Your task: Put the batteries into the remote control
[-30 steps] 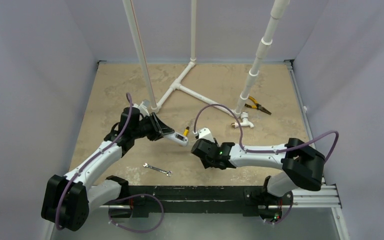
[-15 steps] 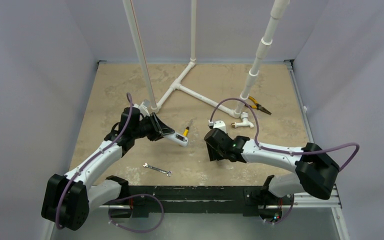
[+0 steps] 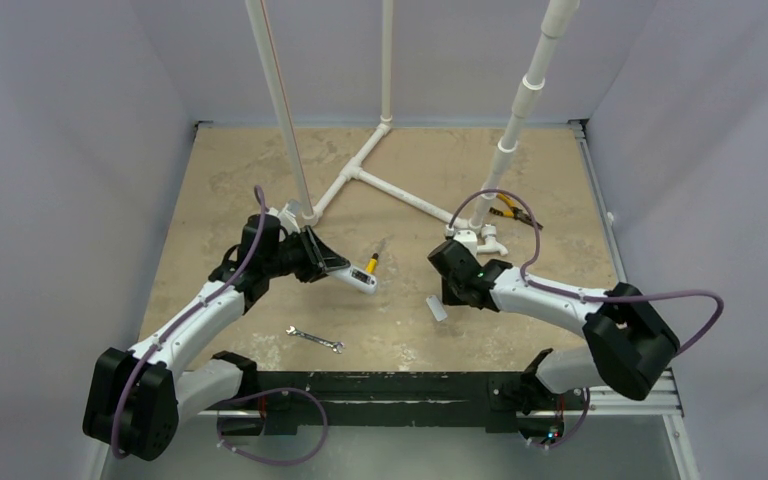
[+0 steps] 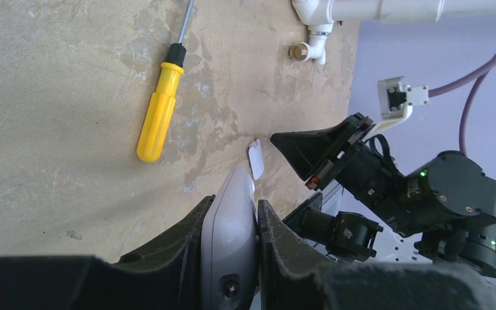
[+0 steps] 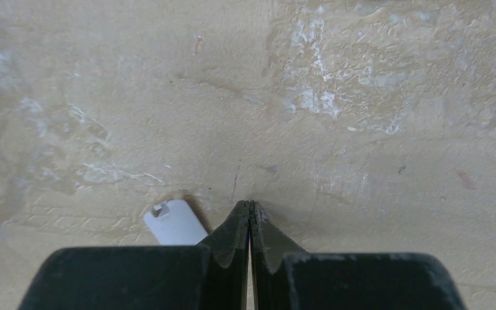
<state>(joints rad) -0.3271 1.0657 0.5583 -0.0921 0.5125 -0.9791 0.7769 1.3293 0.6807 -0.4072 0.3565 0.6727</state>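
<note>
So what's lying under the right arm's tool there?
Bare tabletop, and a small white plastic tab lying flat just beside the shut right tool. The tab's near end is hidden behind the tool.

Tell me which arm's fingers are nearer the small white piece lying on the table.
Right. The right fingers, shut, sit beside the white piece; the left fingers, clamping the remote control, are farther off to its left.

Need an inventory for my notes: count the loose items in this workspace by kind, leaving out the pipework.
screwdriver: 1
wrench: 1
pliers: 1
remote control: 1
small white flat piece: 1
Total: 5
</note>
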